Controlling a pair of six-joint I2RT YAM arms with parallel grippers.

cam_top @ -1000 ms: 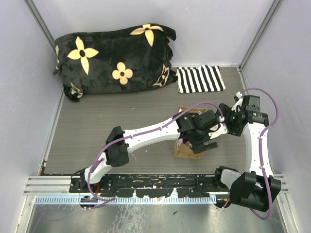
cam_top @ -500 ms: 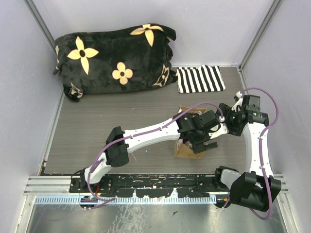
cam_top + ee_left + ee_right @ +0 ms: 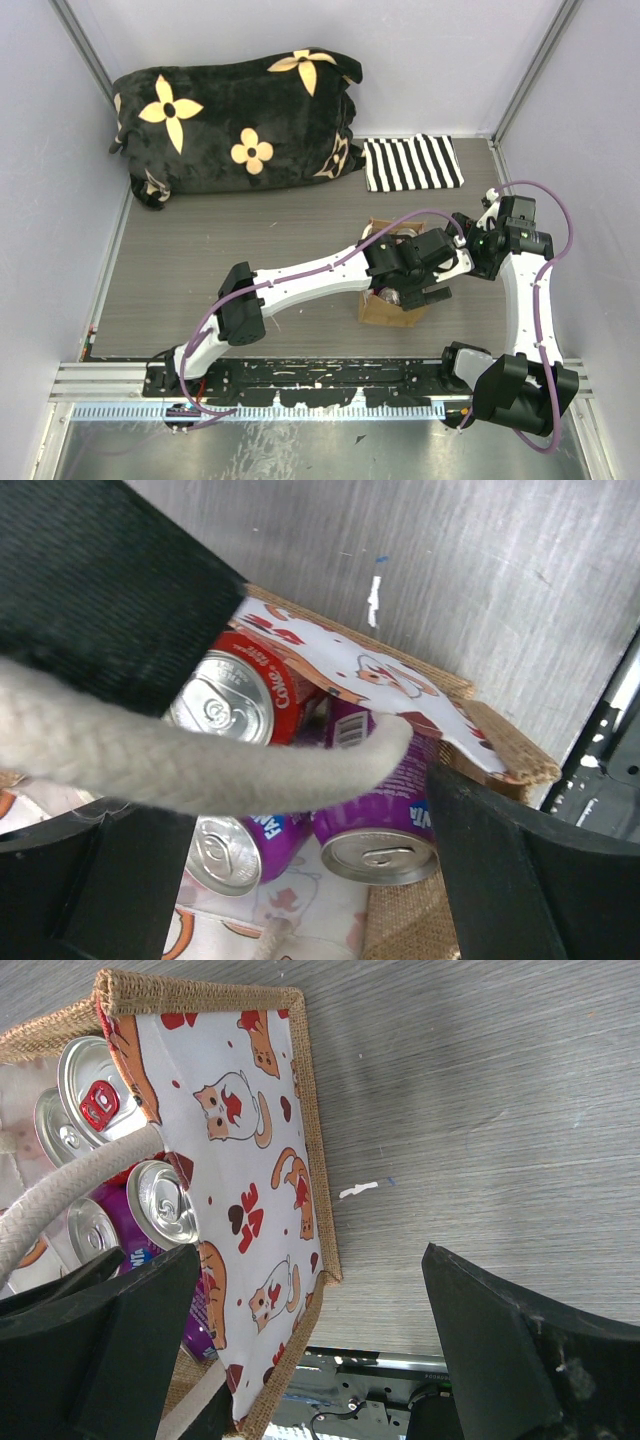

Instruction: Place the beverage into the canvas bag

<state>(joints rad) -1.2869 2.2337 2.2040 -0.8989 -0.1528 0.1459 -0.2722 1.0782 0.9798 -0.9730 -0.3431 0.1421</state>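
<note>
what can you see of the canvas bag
The canvas bag stands upright on the grey table, mouth open. It has tan coarse weave at its edges and a white face printed with cats and red hearts. A cream rope handle crosses the mouth. Inside are a red can and purple cans.

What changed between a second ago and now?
The left end effector, open above the canvas bag, nudged slightly away from the bases. It took hold of nothing and let nothing go. The right end effector, also open, the bag, the floral pillow and the striped cloth stayed put.
</note>
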